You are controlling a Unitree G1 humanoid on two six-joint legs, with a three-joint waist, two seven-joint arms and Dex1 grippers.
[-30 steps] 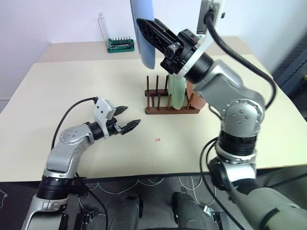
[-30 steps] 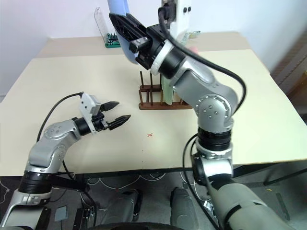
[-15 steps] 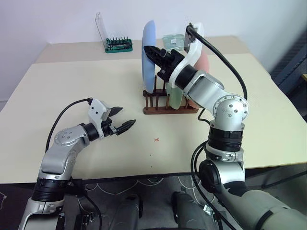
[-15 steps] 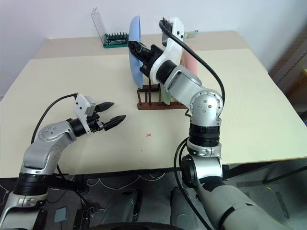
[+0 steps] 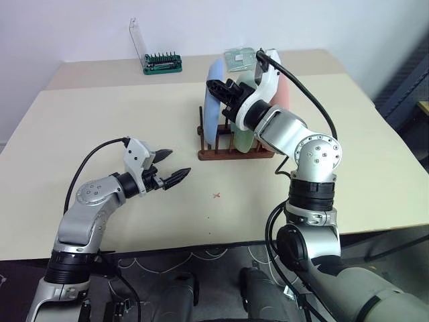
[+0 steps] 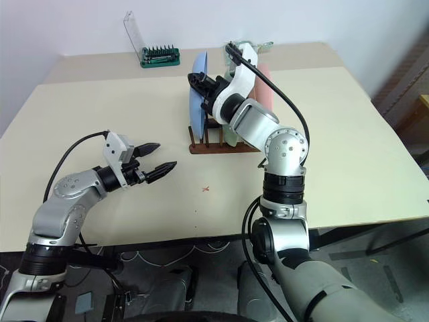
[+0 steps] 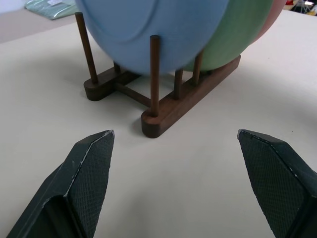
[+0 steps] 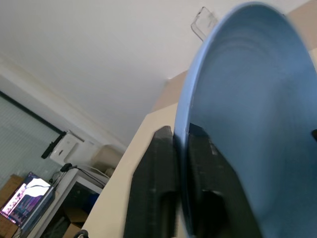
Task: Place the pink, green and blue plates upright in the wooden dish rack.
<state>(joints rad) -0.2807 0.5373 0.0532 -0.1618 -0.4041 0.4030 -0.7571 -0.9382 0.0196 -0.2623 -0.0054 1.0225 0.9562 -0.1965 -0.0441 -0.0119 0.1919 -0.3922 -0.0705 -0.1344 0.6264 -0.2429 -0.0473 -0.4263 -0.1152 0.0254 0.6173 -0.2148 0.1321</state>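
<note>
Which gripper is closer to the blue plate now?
Right. The right gripper has its fingers on either side of the blue plate rim; the left gripper hovers open over the table, well apart.

A beige counter (image 5: 100,114) stands against a plain white wall (image 5: 201,23). Dark floor (image 6: 375,268) with cables (image 6: 134,255) lies below its front edge.

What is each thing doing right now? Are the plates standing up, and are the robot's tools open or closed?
Blue plate: standing in the rack, tilted, rim between the right tool's fingers.
Green plate: upright in the rack.
Pink plate: upright in the rack, at the far end.
Wooden dish rack: on the table, holding all three plates.
Right tool: fingers either side of the blue plate's rim.
Left tool: open, holding nothing.
Green tool holder: lid up.
</note>
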